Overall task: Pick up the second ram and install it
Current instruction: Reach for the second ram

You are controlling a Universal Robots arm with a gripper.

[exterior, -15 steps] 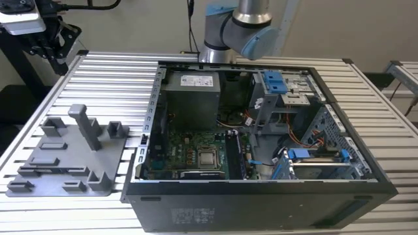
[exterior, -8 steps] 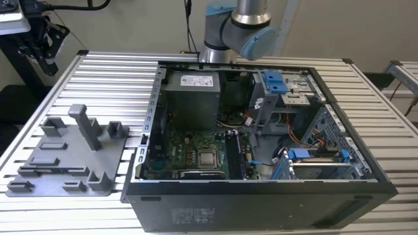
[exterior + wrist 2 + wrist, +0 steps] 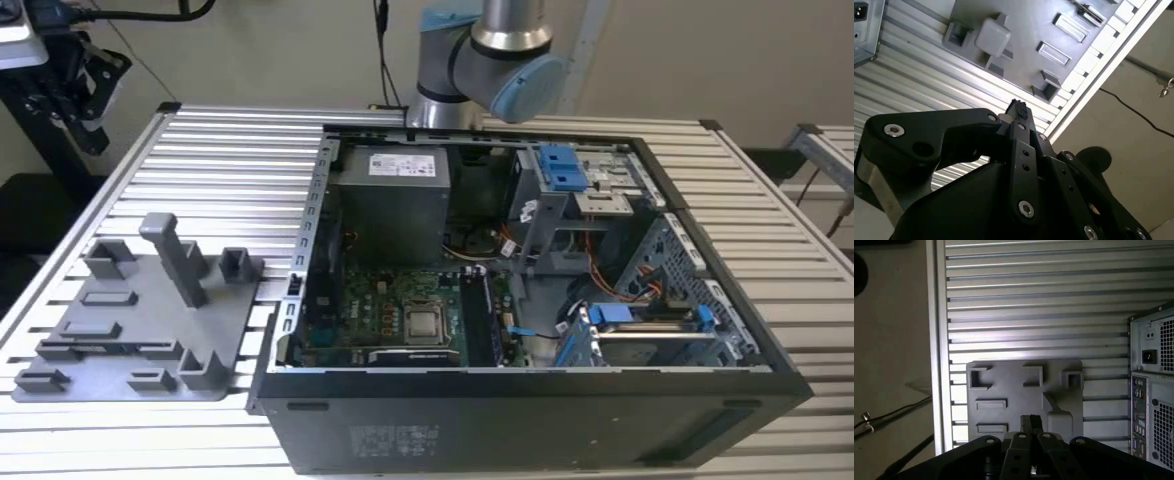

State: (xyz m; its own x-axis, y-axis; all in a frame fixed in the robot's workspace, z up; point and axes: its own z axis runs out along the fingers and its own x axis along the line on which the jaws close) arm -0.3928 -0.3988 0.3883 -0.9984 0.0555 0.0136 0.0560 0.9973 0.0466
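One white label [image 3: 407,163] on power supply [image 3: 387,220]; tool [image 3: 1030,420] closed.

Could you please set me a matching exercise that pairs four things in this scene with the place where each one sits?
Things:
1. grey fixture tray
2. green motherboard
3. blue latches
4. robot arm

Places:
A. behind the computer case
B. on the drive cage inside the case
C. on the slatted table, at the exterior view's left of the case
D. on the case floor

Pairs: 1-C, 2-D, 3-B, 4-A
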